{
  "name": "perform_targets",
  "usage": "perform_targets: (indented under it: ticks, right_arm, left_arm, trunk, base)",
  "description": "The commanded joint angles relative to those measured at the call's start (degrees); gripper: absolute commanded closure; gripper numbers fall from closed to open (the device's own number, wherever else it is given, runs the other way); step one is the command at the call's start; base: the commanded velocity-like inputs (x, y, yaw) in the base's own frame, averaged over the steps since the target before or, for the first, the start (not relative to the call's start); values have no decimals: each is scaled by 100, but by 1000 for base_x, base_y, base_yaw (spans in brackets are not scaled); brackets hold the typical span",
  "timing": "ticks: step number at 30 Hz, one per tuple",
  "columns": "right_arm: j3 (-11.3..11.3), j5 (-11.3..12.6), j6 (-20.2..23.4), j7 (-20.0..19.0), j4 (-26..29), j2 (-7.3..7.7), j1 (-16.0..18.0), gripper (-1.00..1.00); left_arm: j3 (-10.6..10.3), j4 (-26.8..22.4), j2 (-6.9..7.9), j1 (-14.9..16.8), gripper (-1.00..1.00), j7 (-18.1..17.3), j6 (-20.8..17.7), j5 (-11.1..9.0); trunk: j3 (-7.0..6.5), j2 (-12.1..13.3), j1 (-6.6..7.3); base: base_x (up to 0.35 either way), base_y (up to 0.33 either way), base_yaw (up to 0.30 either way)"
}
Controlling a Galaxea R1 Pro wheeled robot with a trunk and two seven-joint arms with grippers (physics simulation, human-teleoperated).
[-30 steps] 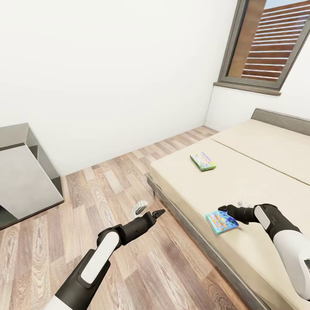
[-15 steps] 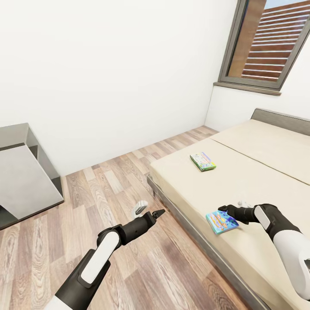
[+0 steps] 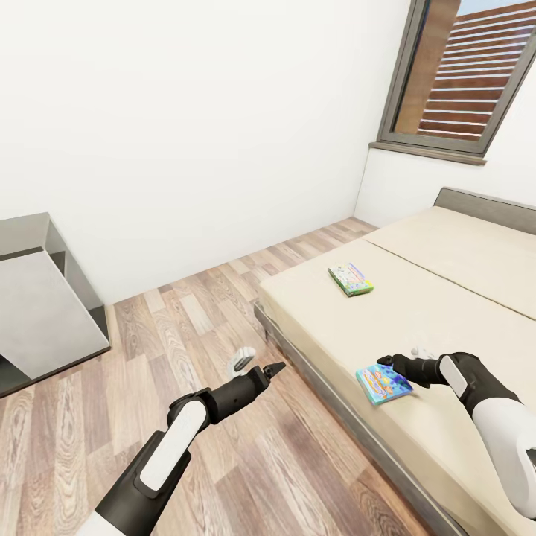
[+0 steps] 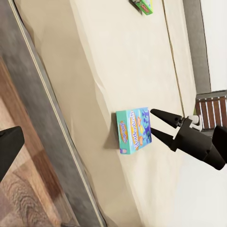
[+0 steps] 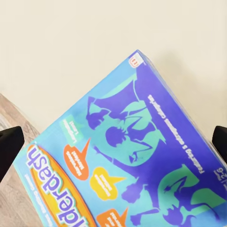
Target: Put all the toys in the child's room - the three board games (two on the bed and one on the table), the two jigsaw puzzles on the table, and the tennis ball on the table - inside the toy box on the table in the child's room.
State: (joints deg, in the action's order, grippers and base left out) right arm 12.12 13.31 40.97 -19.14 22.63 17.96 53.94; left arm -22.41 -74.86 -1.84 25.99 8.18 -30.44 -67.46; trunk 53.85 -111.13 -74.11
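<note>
My right gripper (image 3: 388,361) stands spread beside the blue board game (image 3: 383,384) (contact unclear); left gripper (image 3: 260,360) spread, empty.

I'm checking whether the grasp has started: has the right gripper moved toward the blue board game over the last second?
No. The right gripper sits at the same spot by the blue board game near the bed edge, jaws open.

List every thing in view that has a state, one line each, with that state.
Blue board game: flat near the bed edge, not gripped.
Green board game: flat on the bed, farther in, untouched.
Right tool: open, just above the blue board game.
Left tool: open, empty, over the floor.
Window: not shuttered.
</note>
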Motion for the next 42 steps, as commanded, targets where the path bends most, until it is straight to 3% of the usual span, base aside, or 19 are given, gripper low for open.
perform_targets:
  ticks: [1,13,26,32,42]
  right_arm:
    - [37,-15,34,-20,4,-3,3,-100]
    - [43,-23,28,-13,6,45,5,-100]
    - [51,-29,-70,-8,48,117,11,-100]
    - [78,-29,-118,0,188,219,0,-100]
    - [335,-30,-145,0,682,390,-78,-100]
  left_arm:
    - [-1,-8,0,3,-100,52,-14,-61]
    - [3,148,-15,7,-100,49,-11,-63]
    - [9,680,-46,47,-100,37,22,-72]
    - [8,845,-53,62,-100,34,156,-68]
    - [13,1429,-106,130,-100,-74,462,-74]
  trunk:
    - [5,-2,1]
    - [5,-2,1]
    - [5,-2,1]
    - [5,-2,1]
    - [5,-2,1]
  base:
    - [0,0,0]
    - [0,0,0]
    - [0,0,0]
    - [0,0,0]
    - [0,0,0]
